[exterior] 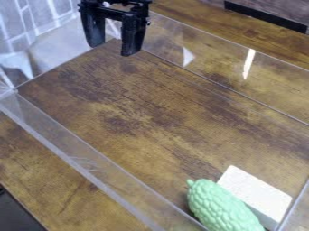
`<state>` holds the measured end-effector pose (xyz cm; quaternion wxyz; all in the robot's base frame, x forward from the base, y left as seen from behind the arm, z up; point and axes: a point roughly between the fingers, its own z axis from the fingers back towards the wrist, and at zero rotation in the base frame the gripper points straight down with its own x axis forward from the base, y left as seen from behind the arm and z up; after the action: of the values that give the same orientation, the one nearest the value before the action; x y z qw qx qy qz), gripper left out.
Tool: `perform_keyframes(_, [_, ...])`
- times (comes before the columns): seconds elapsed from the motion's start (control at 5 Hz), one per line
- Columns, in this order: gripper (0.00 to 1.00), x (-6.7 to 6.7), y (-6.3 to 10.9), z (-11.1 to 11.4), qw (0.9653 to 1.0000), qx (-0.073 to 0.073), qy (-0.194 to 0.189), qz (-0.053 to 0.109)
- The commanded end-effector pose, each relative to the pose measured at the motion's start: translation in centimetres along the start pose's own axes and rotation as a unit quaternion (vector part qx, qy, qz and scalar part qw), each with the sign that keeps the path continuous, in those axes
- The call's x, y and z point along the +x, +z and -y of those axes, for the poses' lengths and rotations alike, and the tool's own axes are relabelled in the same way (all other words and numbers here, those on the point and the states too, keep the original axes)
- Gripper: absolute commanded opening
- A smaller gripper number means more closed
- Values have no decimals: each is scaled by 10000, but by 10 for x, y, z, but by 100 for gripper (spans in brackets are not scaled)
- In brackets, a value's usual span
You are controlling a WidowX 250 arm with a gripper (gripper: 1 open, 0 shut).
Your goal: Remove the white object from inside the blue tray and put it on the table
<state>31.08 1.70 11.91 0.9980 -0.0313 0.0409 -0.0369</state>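
Looking over the brown table (145, 113), bounded by the clear acrylic wall (90, 162). Seeing the gripper (111, 47) hovering at the far end, fingers standing wide apart, holding nothing. Noticing the green bumpy thing (222, 207) lying in the near corner. Finding a white object (256, 185) lying just beside it, probably the one meant; seeing no blue tray, so not confirming a lift-out. Judging it stiff and fairly light, likely slippery on those smooth faces, hardly fragile. Favouring a square grip across the narrower width, near mid-length, while avoiding pinching or nudging the green neighbour.
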Motion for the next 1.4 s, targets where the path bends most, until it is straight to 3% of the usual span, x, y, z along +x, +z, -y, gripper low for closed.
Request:
perform_keyframes(0.0, [100, 5, 13, 0, 9996, 70, -72, 257])
perform_keyframes(1.0, [100, 5, 11, 9, 9994, 65, -240, 234])
perform_keyframes(1.2, [100, 11, 6, 5, 9994, 73, -249, 232])
